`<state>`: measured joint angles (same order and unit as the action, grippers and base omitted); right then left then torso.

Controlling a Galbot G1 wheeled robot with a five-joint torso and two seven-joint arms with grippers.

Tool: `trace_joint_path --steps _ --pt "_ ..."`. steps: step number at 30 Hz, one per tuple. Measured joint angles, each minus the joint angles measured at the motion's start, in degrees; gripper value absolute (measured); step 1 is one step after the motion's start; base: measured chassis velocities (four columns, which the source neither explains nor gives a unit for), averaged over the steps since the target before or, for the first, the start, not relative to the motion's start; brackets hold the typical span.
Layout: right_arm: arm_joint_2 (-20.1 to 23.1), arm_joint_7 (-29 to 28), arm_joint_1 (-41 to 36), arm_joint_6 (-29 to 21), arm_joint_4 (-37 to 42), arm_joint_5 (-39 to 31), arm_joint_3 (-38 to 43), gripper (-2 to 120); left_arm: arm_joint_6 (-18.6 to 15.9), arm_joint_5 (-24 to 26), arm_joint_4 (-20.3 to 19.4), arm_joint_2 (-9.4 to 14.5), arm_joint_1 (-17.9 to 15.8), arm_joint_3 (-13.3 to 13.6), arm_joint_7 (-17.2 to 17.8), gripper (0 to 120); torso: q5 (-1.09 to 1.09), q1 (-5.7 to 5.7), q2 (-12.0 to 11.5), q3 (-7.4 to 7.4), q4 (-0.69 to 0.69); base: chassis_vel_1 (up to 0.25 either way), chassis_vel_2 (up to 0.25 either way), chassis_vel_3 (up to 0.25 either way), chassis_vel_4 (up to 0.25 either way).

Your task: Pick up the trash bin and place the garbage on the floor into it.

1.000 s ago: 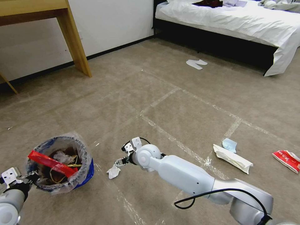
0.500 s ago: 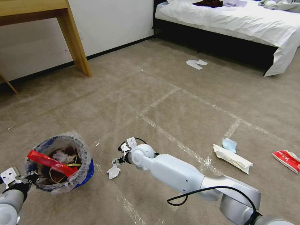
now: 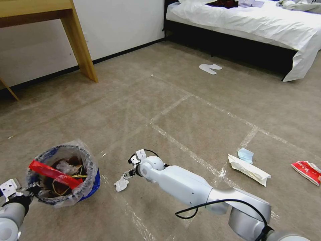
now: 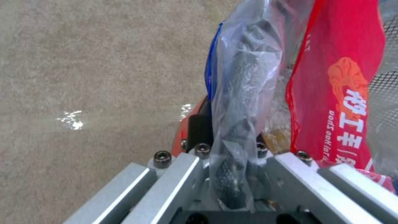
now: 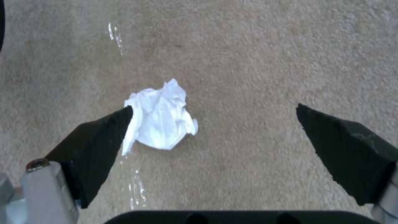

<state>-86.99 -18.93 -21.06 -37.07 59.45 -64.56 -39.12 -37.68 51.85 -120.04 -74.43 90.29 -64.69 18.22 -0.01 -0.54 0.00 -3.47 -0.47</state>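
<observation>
The trash bin (image 3: 63, 174), lined with a crinkly clear bag with blue markings, hangs low at the left. It holds a red wrapper strip (image 3: 55, 175) and brown scraps. My left gripper (image 3: 33, 190) is shut on its near rim; the left wrist view shows the gripper (image 4: 228, 140) clamped over the bagged rim (image 4: 234, 93) beside the red wrapper (image 4: 344, 93). My right gripper (image 3: 128, 174) hovers open just above a crumpled white tissue (image 3: 121, 184). In the right wrist view the tissue (image 5: 159, 123) lies on the carpet against one finger (image 5: 95, 146), off-centre in the open gripper (image 5: 213, 107).
More garbage lies on the carpet at the right: a white packet (image 3: 249, 170), a blue mask (image 3: 245, 155) and a red-white packet (image 3: 307, 171). A wooden desk leg (image 3: 82, 43) stands far left, a bed (image 3: 254, 23) at the back, and white pieces (image 3: 210, 68) lie near it.
My right arm has swung a little left and lower, keeping the open gripper over the tissue. The bin and left gripper have barely moved.
</observation>
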Motion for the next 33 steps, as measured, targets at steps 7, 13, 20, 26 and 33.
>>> trace_joint_path --steps 7,13,20,26,33 --pt "-2.4 1.6 0.4 0.4 -2.5 1.6 -0.5 100 0.1 0.0 -0.2 0.0 0.0 0.0 0.0 0 0.0 0.0 0.0 0.0 0.0 0.0 0.0 0.0 0.0" --pt "-4.0 2.3 0.3 0.7 -4.0 2.8 -0.8 100 0.1 0.1 -0.3 0.1 0.1 0.0 0.0 0 0.0 0.0 0.0 0.0 0.0 0.0 0.0 0.0 0.0" --pt "-5.3 4.1 0.1 1.3 -6.9 4.6 -0.6 100 0.1 0.1 -0.5 0.2 0.4 0.0 0.0 0 0.0 0.0 0.0 0.0 0.0 0.0 0.0 0.0 0.0" --pt "-5.2 5.6 0.2 2.0 -10.1 6.4 -0.3 99 0.1 0.2 -0.7 0.4 0.4 -0.1 0.0 0 0.0 0.0 0.0 0.0 0.0 0.0 0.0 0.0 0.0" --pt "-5.2 7.1 0.2 2.7 -12.2 7.8 -0.2 99 0.1 0.2 -0.7 0.2 0.5 -0.2 0.0 0 0.01 0.0 0.0 0.0 0.0 0.0 0.0 0.0 0.0"
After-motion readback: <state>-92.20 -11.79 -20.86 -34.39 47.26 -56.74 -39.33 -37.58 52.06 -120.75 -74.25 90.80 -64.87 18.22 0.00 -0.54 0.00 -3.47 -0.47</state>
